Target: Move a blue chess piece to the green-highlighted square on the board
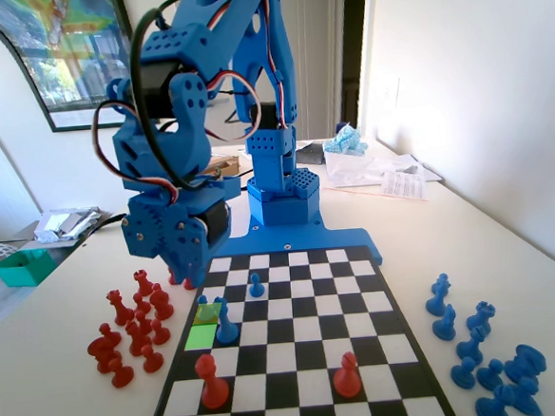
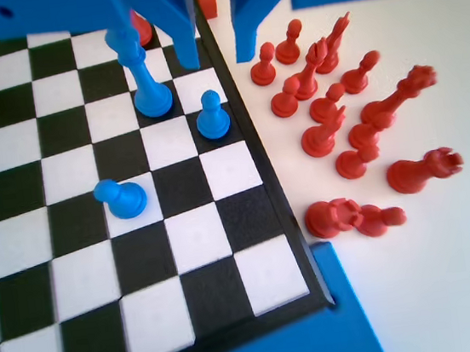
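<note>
one blue chess piece (image 2: 212, 115), a small pawn, stands upright in the board's (image 2: 257, 182) edge column in the wrist view, just beside a taller blue piece (image 2: 144, 77); in the fixed view it (image 1: 202, 301) sits on the olive-tinted square, one cell beyond the green-highlighted square (image 1: 200, 336). judged light, rigid and smooth plastic, prone to tip or slip; best pinched at the neck below the ball head. the gripper (image 2: 217, 54) hangs above and just past the pawn, jaws apart with clear space between, holding and touching nothing. red pieces (image 2: 349, 127) lie off-board nearby.
</note>
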